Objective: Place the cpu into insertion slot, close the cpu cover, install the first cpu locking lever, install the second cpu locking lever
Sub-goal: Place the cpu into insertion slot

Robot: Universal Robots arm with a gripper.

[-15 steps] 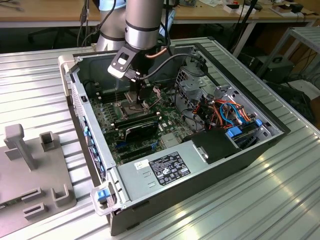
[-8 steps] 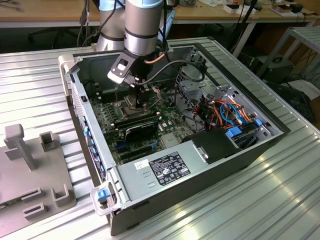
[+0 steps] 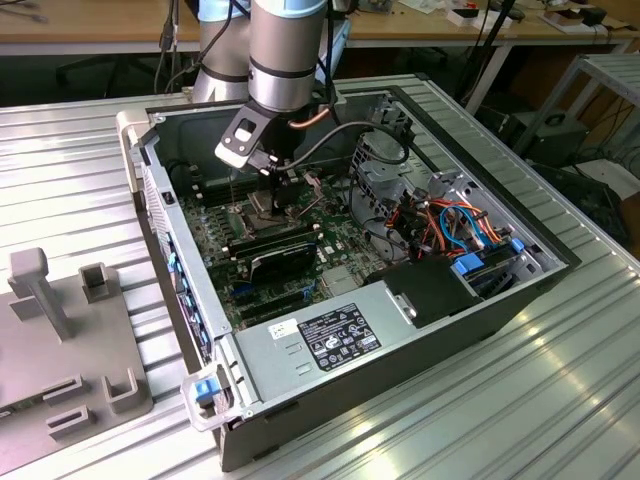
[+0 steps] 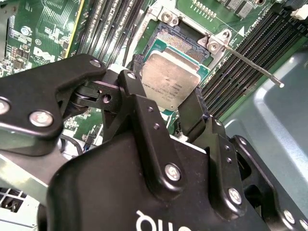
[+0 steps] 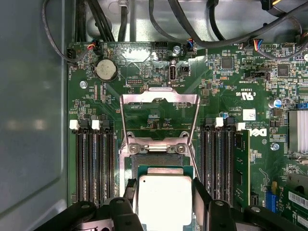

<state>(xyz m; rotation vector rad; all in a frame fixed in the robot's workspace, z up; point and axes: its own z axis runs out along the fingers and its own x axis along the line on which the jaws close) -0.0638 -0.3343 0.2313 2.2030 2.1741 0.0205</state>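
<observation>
The cpu [image 4: 171, 82], a small flat square chip with a silvery-beige metal top, is clamped at two opposite edges between the black fingers [image 4: 137, 98] of the gripper [image 4: 166, 103]. It is held partly over the insertion slot [image 4: 179, 39], a dark square socket with a shiny metal rim, part of whose contact field is left uncovered. Whether chip and socket touch cannot be told. The cpu cover [image 5: 159, 98], a thin silver metal frame plate, is swung open beyond the slot. A thin steel locking lever [image 4: 252, 62] is raised beside the socket. In the exterior view, the grey robot arm [image 3: 285, 50] is seen at eleven o'clock from the middle of the open dark computer case [image 3: 300, 400], and a grey plastic fixture [image 3: 60, 330] at nine o'clock.
</observation>
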